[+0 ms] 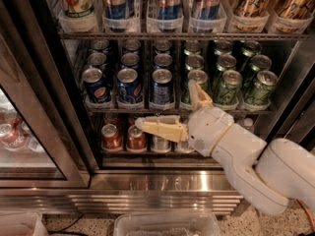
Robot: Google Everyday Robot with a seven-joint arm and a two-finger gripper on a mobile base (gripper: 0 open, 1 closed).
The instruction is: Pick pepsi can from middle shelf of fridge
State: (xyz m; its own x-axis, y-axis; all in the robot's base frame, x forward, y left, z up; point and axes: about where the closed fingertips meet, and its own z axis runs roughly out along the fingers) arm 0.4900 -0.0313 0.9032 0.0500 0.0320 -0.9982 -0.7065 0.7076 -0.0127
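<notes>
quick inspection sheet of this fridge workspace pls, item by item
surface: thin wire middle shelf, carrying clear lane trays of short cans
job's things: dark-blue aluminium pepsi can upright at the front of the leftmost lane, untouched; black-framed display fridge
clutter: short green cans in the right lanes; red-orange cans on the rack below; tall slim cans on the rack above
grippers: cream two-finger claw open, in front of the shelf's front edge by the middle lanes, holding nothing
cables: what looks like a thin dark cable on the floor, lower left
surroundings: shiny steel base grille; clear plastic bin on the floor
</notes>
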